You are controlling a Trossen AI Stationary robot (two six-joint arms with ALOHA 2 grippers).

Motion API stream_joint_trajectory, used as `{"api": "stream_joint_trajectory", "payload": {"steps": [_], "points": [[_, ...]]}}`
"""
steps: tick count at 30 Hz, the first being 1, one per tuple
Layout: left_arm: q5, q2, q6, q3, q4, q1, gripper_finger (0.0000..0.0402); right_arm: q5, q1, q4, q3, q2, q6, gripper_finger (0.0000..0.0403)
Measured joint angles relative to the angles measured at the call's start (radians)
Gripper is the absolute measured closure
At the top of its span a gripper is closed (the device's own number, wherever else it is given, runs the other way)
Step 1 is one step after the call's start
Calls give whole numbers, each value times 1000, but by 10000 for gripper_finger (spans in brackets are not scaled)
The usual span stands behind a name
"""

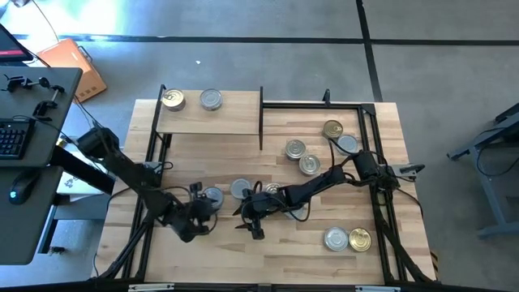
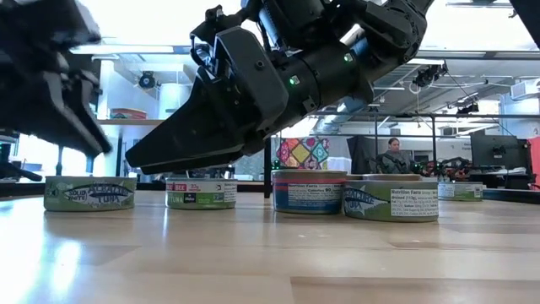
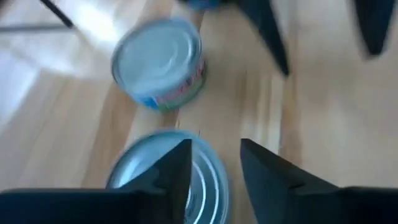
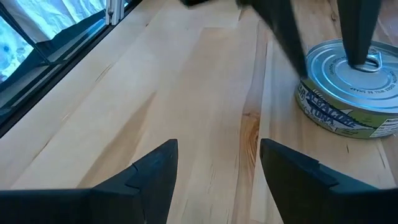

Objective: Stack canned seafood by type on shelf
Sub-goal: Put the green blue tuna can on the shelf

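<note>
My left pincer (image 3: pixel 211 171) hangs low over the light-wood counter (image 1: pixel 284 251) with its two dark fingers apart, and directly under it, partly beneath one finger, lies a short round silver-topped tin (image 3: pixel 168 180); a second silver-topped tin with a coloured label (image 3: pixel 158 62) sits just beyond it on the same boards. My right pincer (image 4: pixel 217 168) is also spread and empty, held low over bare wood, with a green-labelled silver-topped tuna tin (image 4: pixel 351 84) near it, ahead and off to one side, and the other arm's dark fingers crossing above that tin. To do this pick well, I judge I should centre my left fingers across the near tin's rim so both pads meet its side wall, come down level, and close only once the tin sits squarely between them; a skewed grip on so shallow a wall could let it slip. The two arms work close together, so I should keep the right one clear. Farther off, well beyond both pincers, the small light-wood shelf on thin black uprights (image 1: pixel 212 123) already carries a gold-topped tin (image 1: pixel 172 100) and a silver-topped tin (image 1: pixel 211 100) side by side, apart; more tins lie scattered across the counter.
</note>
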Motion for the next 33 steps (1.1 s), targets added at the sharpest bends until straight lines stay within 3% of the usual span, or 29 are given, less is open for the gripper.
{"api": "stream_joint_trajectory", "payload": {"steps": [3, 8, 18, 25, 29, 33], "points": [[78, 54, 11, 0, -1, 26, 244, 1, 0, 0, 0, 0, 0, 181], [66, 108, 15, 6, 8, 39, 253, 2, 0, 0, 0, 0, 0, 181], [87, 112, 61, 7, 10, 39, 383, 4, 0, 0, 0, -1, -24, 181], [120, 115, 169, 59, 30, 34, 399, 46, 2, 0, 0, -1, -39, 181], [166, 118, 237, 79, 83, 31, 401, 86, 13, 0, 0, -2, -129, 181], [170, 120, 272, 79, 129, 30, 401, 157, 44, -15, 0, -2, -332, 181]]}}
